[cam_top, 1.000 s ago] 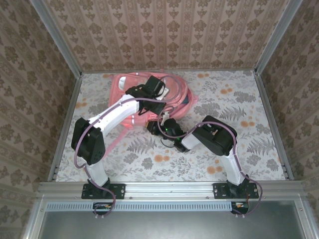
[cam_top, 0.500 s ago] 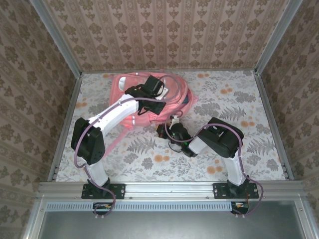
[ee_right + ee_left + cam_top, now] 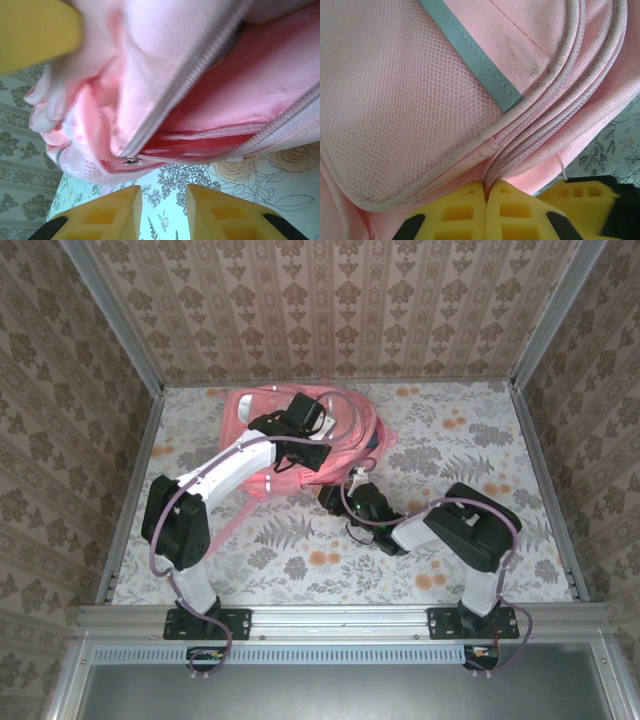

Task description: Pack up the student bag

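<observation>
Student bag (image 3: 240,415) crosswise, mouth near-right | left gripper (image 3: 486,189) pinching it | right gripper (image 3: 164,194) spread

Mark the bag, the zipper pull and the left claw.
bag (image 3: 395,100): left wrist view, mesh pocket.
zipper pull (image 3: 131,160): right wrist view, metal tab.
left claw (image 3: 485,187): left wrist view, between fingertips.

Matt pink woven-cloth student bag (image 3: 420,100)
</observation>
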Controlling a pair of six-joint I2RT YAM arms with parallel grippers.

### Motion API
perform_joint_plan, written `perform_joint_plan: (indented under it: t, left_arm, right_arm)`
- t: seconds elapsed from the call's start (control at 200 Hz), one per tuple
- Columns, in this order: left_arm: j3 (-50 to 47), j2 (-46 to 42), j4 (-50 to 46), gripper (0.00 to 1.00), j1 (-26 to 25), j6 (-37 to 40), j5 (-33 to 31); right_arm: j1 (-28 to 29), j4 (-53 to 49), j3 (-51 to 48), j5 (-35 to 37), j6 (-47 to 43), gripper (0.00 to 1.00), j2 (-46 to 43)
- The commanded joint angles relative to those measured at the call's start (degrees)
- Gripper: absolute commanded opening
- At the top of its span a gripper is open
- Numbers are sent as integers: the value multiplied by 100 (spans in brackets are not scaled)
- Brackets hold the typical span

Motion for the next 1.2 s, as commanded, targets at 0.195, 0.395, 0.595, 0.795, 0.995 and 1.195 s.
perform_joint_plan:
  t: [0.195, 0.395, 0.595, 0.795, 0.995, 1.195]
  left_arm:
    - [-335, -174, 172, 9, 192, -365, -278]
    - [-955, -931, 318, 31, 201, -962, -367]
    - [-2203, -1929, 785, 41, 184, -2468, -523]
    - [-3945, -2920, 1312, 43, 79, -4377, -950]
    - [-4836, -3034, 2022, 54, 198, -4913, -848]
    - [-4736, -2478, 2547, 51, 1033, -4339, -359]
  right_arm:
    - [-271, -2285, -267, 769, -690, 68, -1847]
    - [-1010, -4289, 350, 732, -1049, 81, -2960]
    - [-2296, -5870, 1860, -622, -1369, 80, -2064]
    - [-2741, -6912, 3368, -1069, -1756, 76, -544]
    - [-2823, -7259, 4412, -1686, -2031, 71, 693]
    - [-2653, -7029, 4388, -2263, -1859, 35, 947]
